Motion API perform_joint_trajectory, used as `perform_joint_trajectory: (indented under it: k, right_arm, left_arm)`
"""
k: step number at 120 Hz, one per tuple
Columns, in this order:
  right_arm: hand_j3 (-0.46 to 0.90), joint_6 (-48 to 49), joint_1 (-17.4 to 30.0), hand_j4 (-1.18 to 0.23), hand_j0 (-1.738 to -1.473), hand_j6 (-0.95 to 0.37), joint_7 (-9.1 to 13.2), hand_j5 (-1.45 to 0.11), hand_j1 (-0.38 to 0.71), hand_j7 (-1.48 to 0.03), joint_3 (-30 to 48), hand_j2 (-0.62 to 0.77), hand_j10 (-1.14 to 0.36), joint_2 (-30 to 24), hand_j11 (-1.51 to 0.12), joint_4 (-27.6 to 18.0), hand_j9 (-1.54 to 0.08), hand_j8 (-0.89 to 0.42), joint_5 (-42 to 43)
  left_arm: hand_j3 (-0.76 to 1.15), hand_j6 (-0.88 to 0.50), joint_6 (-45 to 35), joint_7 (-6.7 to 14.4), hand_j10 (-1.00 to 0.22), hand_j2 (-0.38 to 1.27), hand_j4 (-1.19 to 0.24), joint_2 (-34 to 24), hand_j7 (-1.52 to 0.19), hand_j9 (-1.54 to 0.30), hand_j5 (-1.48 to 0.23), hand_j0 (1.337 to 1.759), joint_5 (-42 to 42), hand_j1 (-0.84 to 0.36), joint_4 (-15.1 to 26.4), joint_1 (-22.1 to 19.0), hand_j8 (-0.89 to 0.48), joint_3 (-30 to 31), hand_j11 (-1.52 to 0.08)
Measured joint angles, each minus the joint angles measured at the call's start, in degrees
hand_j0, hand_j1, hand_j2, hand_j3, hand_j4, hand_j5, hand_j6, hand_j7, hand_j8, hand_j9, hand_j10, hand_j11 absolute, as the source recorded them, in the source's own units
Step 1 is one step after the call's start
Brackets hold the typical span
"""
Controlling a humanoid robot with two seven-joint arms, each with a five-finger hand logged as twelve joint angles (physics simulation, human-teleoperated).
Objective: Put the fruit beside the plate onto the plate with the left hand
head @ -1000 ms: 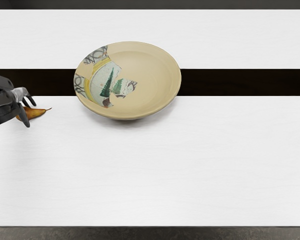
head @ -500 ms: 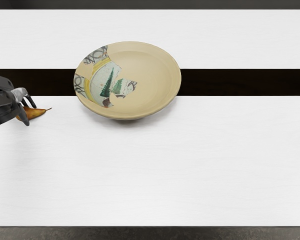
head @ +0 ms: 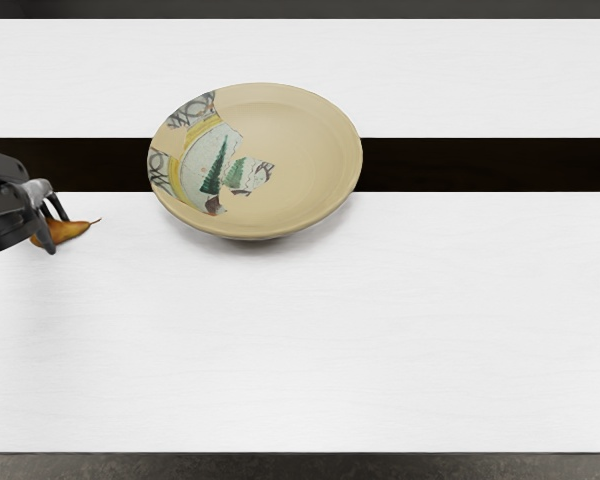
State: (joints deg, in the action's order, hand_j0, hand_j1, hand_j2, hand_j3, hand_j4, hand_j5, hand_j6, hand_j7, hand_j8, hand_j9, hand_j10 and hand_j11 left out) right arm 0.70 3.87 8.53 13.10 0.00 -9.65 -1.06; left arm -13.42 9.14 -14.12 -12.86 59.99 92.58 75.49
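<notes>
Left hand shifted left, curled around fruit

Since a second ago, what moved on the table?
The left hand slid a little to the left, its fingers curled over the fruit, which shifted slightly with it. The plate stayed put; the fruit is not on it yet.

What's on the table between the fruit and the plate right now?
Nothing: in the head view, only bare white table separates the fruit from the plate.
</notes>
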Motion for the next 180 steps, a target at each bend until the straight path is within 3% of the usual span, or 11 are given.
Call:
perform_joint_trajectory:
  k: [8,24,49,58,79,91,100,112,137,167,180]
  right_arm:
    - [0.00,0.00,0.00,0.00,-1.658,0.00,0.00,0.00,-0.35,0.00,0.00,0.00,0.00,0.00,0.00,-0.01,0.00,0.00,0.00]
    - [0.00,0.00,0.00,0.00,-1.658,0.00,0.00,0.00,-0.35,0.00,0.00,0.00,0.00,0.00,0.00,-0.01,0.00,0.00,0.00]
    - [0.00,0.00,0.00,0.00,-1.658,0.00,0.00,0.00,-0.35,0.00,0.00,0.00,0.00,0.00,0.00,0.00,0.00,0.00,0.00]
    - [0.00,0.00,0.00,0.00,-1.658,0.00,0.00,0.00,-0.35,0.00,0.00,0.00,0.00,0.00,0.00,-0.01,0.00,0.00,0.00]
    - [0.00,0.00,0.00,0.00,-1.658,0.00,0.00,0.00,-0.35,0.00,0.00,0.00,0.00,0.00,0.00,0.00,0.00,0.00,0.00]
    - [0.00,0.00,0.00,0.00,-1.658,0.00,0.00,0.00,-0.35,0.00,0.00,0.00,0.00,0.00,0.00,-0.01,0.00,0.00,0.00]
    - [0.00,0.00,0.00,0.00,-1.658,0.00,0.00,0.00,-0.35,0.00,0.00,0.00,0.00,0.00,0.00,-0.01,0.00,0.00,0.00]
    - [0.00,0.00,0.00,0.00,-1.658,0.00,0.00,0.00,-0.35,0.00,0.00,0.00,0.00,0.00,0.00,-0.01,0.00,0.00,0.00]
    - [0.00,0.00,0.00,0.00,-1.658,0.00,0.00,0.00,-0.35,0.00,0.00,0.00,0.00,0.00,0.00,-0.01,0.00,0.00,0.00]
    - [0.00,0.00,0.00,0.00,-1.658,0.00,0.00,0.00,-0.35,0.00,0.00,0.00,0.00,0.00,0.00,-0.01,0.00,0.00,0.00]
    - [0.00,0.00,0.00,0.00,-1.658,0.00,0.00,0.00,-0.35,0.00,0.00,0.00,0.00,0.00,0.00,-0.02,0.00,0.00,0.00]
  left_arm:
    - [-0.08,-0.56,-0.03,0.10,-0.66,0.29,-0.63,0.40,-0.86,-0.89,-0.85,1.655,0.06,-0.34,-0.01,-0.03,-0.56,-0.13,-0.89]
    - [-0.03,-0.56,0.11,0.31,-0.70,0.25,-0.61,0.40,-0.85,-0.93,-0.91,1.662,0.03,-0.34,0.02,0.01,-0.51,-0.29,-0.93]
    - [-0.01,-0.48,0.47,0.36,-0.66,0.23,-0.55,-0.61,-1.01,-1.05,-1.05,1.650,-2.24,-0.36,0.86,1.88,-0.43,-0.60,-1.05]
    - [0.00,-0.45,0.51,0.40,-0.68,0.26,-0.55,-4.02,-1.03,-1.06,-1.09,1.649,-2.50,-0.37,1.36,2.76,-0.44,-2.35,-1.07]
    - [0.00,-0.41,0.59,2.89,-0.63,0.39,-0.50,-10.29,-1.05,-1.08,-1.14,1.645,-2.84,-0.44,2.06,5.78,-0.40,-11.08,-1.11]
    - [0.00,-0.42,0.62,3.59,-0.64,0.32,-0.55,-11.47,-1.06,-1.09,-1.15,1.646,-3.21,-0.40,2.02,9.24,-0.40,-17.64,-1.12]
    - [0.00,-0.44,0.63,3.83,-0.65,0.36,-0.57,-11.98,-1.08,-1.09,-1.14,1.646,-3.15,-0.41,1.99,11.37,-0.40,-24.57,-1.12]
    - [0.00,-0.42,3.41,3.90,-0.63,0.47,-0.58,-10.01,-1.09,-1.10,-1.14,1.645,-3.06,-0.45,1.97,11.48,-0.39,-33.06,-1.13]
    - [0.00,-0.43,9.57,3.76,-0.66,0.33,-0.63,-5.93,-1.09,-1.09,-1.18,1.647,-3.51,-0.38,2.18,9.34,-0.43,-42.06,-1.12]
    - [0.00,-0.42,11.10,3.26,-0.65,0.48,-0.70,-3.62,-1.06,-1.06,-1.14,1.648,-3.61,-0.45,0.81,4.59,-0.40,-42.18,-1.09]
    - [0.00,-0.30,10.89,3.16,-0.43,0.30,-0.46,-3.64,-0.69,-0.69,-0.73,1.652,-3.23,-0.18,-0.73,5.15,-0.29,-41.53,-0.70]
